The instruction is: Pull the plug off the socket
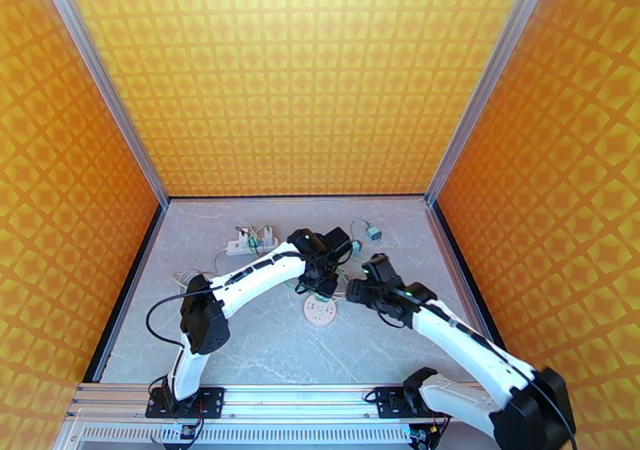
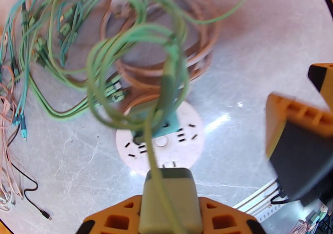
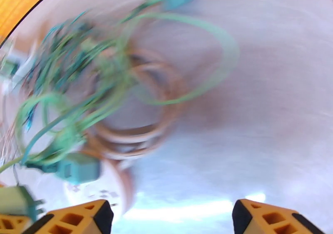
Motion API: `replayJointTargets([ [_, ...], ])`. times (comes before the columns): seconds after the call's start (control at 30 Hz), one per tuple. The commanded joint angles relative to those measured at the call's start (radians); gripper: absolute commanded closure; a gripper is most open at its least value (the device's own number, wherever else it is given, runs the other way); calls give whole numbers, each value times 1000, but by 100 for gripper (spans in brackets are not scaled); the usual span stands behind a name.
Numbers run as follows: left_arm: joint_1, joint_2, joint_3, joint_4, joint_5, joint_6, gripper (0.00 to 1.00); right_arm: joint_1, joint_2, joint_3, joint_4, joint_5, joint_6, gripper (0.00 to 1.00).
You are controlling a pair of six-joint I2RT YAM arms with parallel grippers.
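Pinched by its flat sides in the left hand [image 2: 168, 219], the pale green plug [image 2: 166, 197] hangs clear of the round socket [image 2: 187, 147], likely light, rigid and slick, its cable [image 2: 150, 164] limp; right hand [image 3: 175, 215] spread.

Motion-blurred. The right gripper [image 3: 170, 222] jaws stand wide apart above the marbled table [image 3: 270, 105]. Green and teal cables [image 3: 83, 85] tangle over a beige cable coil [image 3: 137, 135]; a teal plug [image 3: 77, 168] sits against the round white socket [image 3: 114, 185], with a pale green plug [image 3: 16, 201] just left of it.
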Motion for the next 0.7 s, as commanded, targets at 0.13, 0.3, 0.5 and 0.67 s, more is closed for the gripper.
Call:
replayJointTargets([
  [0.13,-66,124,131,7,70,5,100,-45,-150,40,-226,301,77,2],
  [0.3,-78,196,189,63,128,-19,100,-61,-222,48,-293,390,105,2],
  [0.5,-86,282,232,172,199,-63,100,-66,-273,58,-337,453,124,2],
  [0.67,-82,377,322,199,214,-61,96,-67,-283,48,-330,439,118,1],
])
